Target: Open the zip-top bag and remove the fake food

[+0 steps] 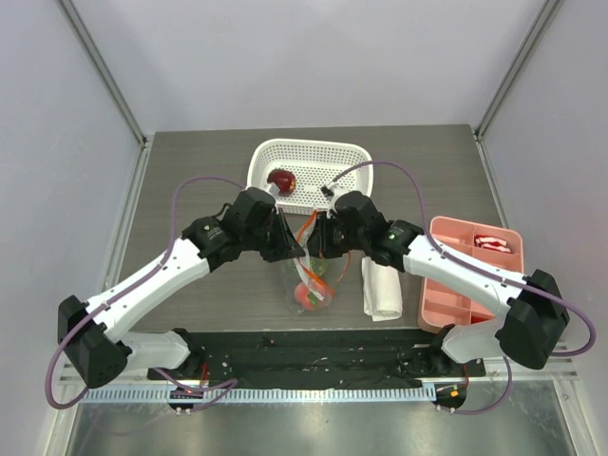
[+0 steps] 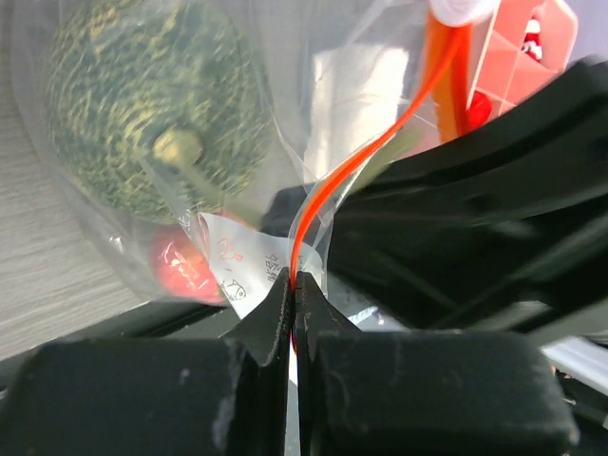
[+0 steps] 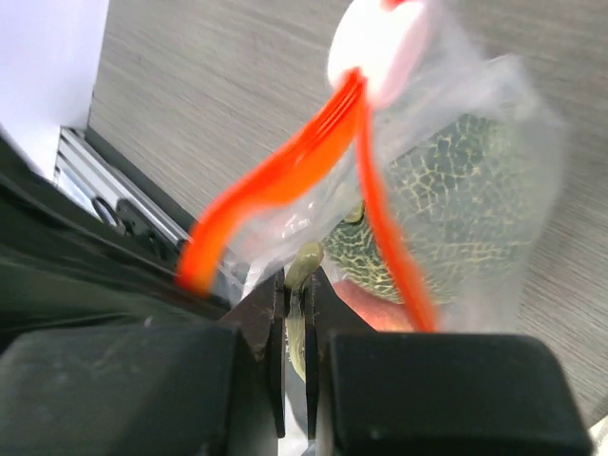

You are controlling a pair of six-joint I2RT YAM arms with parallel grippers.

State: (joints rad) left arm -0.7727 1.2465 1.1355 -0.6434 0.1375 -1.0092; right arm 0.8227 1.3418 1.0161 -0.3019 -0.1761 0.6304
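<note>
The zip-top bag [image 1: 306, 280] hangs between both grippers over the table, its orange-red zip strip [image 2: 361, 161] parted into two strands. My left gripper [image 2: 293, 277] [image 1: 293, 249] is shut on the strip's edge beside the white label [image 2: 237, 266]. Inside the bag are the bumpy green ball [image 2: 152, 104] [image 3: 446, 209] and a pinkish-red fruit [image 2: 180, 266] [image 1: 309, 296]. My right gripper [image 3: 296, 275] [image 1: 321, 249] reaches into the bag's mouth, its jaws closed narrowly on the green ball's pale stem. A dark red fruit [image 1: 281, 180] lies in the white basket [image 1: 309, 145].
A folded white cloth [image 1: 383, 290] lies just right of the bag. A pink tray [image 1: 456, 285] with red and white blocks [image 1: 494, 241] stands at the right. The white basket sits directly behind the grippers. The black arm base runs along the near edge.
</note>
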